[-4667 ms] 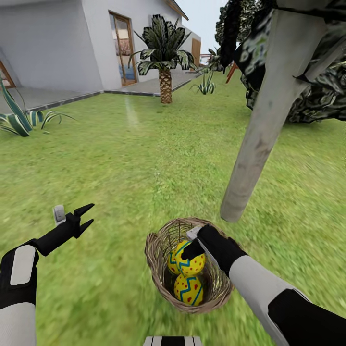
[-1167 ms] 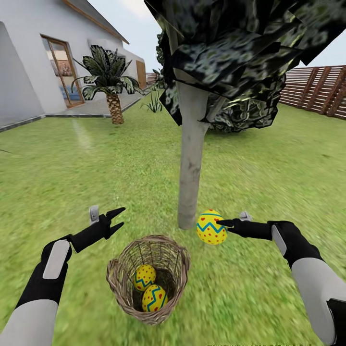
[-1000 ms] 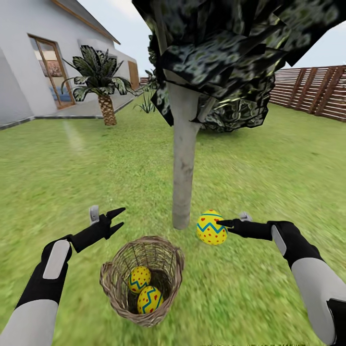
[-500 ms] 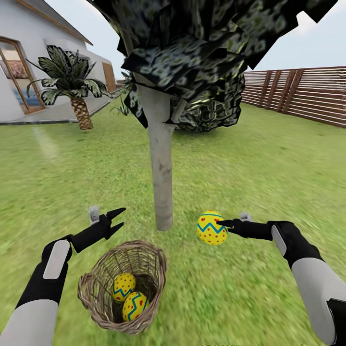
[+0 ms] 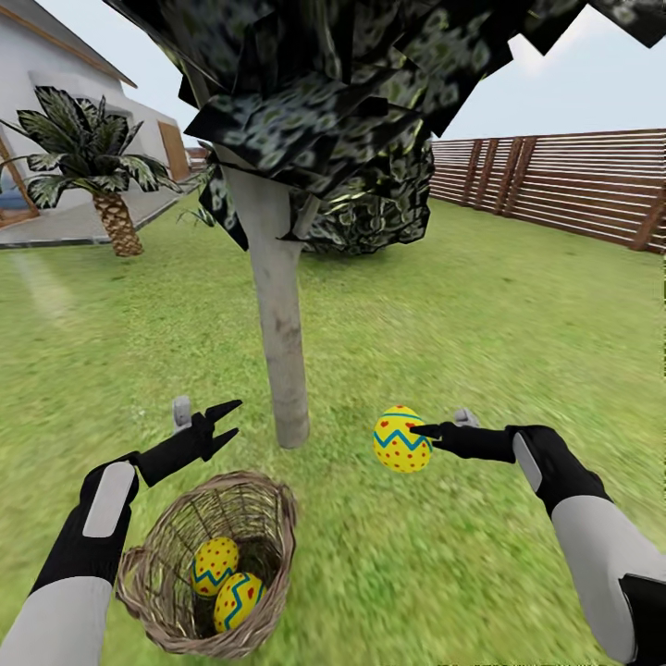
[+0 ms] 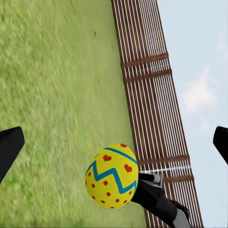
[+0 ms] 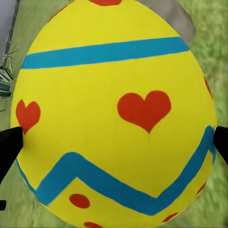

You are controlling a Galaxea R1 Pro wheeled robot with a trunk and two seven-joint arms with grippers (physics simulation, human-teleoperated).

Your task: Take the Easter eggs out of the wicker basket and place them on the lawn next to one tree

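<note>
My right gripper (image 5: pixel 413 433) is shut on a yellow Easter egg (image 5: pixel 401 439) with blue zigzag bands and red marks, held above the lawn (image 5: pixel 481 351) to the right of the tree's pale trunk (image 5: pixel 277 351). The same egg (image 7: pixel 116 114) sits close between dark fingertips (image 7: pixel 9 142) in the right wrist view, and hangs mid-air as the egg (image 6: pixel 112 175) in the left wrist view. Two more eggs (image 5: pixel 215 566) (image 5: pixel 239 601) lie in the wicker basket (image 5: pixel 157 546) at the lower left. Just above the basket's far rim, my left gripper (image 5: pixel 225 419) is open and holds nothing.
A brown slatted fence (image 5: pixel 564 185) borders the lawn at the back right. A palm (image 5: pixel 111 213) and a white house (image 5: pixel 37 55) stand at the far left. The tree's dark crown (image 5: pixel 324 102) hangs overhead. Open grass stretches to the right of the trunk.
Since the earliest frame my right gripper has lifted one egg out of the basket. Over the last second the camera has turned right, so tree and basket slide left in the picture; both arms hold their pose.
</note>
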